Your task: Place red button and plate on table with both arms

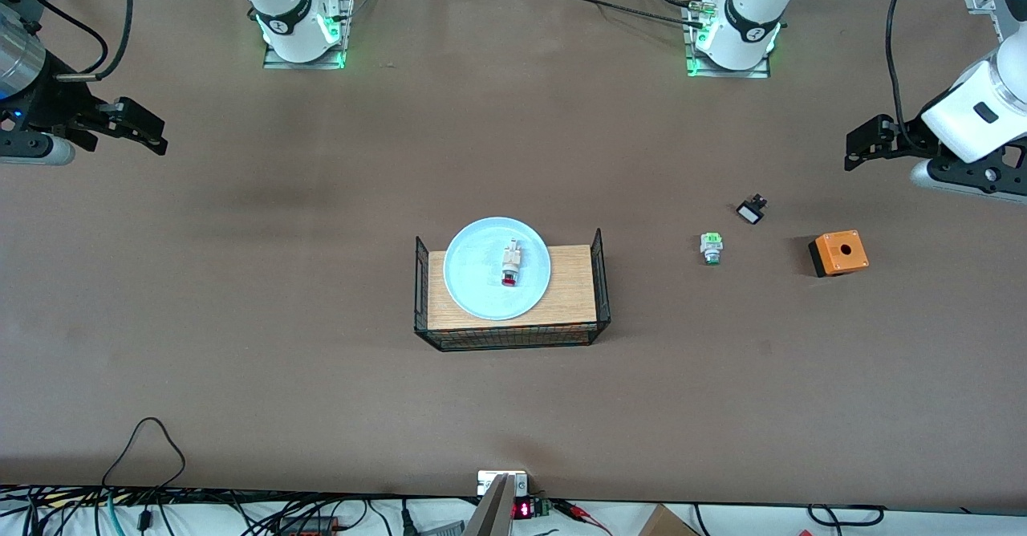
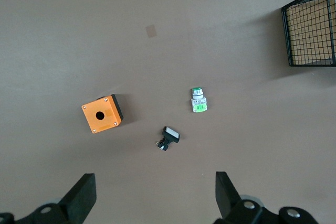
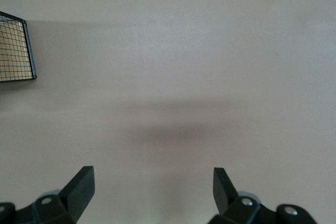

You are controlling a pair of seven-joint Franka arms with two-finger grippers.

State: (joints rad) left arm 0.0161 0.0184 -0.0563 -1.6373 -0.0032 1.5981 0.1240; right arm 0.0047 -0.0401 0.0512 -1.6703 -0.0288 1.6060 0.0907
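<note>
- A small light-wood board with black wire sides sits mid-table.
- A green-capped button lies toward the left arm's end of the table.
- A small black switch with a white face lies near the green-capped button, farther from the front camera.
- An orange box with a round hole in its top stands beside them, closer to the left arm's end.

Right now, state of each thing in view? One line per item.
red button: lying on its side on the plate
plate: flat on the wood board, not yet on the table
wood board: flat on the table
green button: on the table, untouched
orange box: on the table, hole up
left tool: open, empty
right tool: open, empty
</note>
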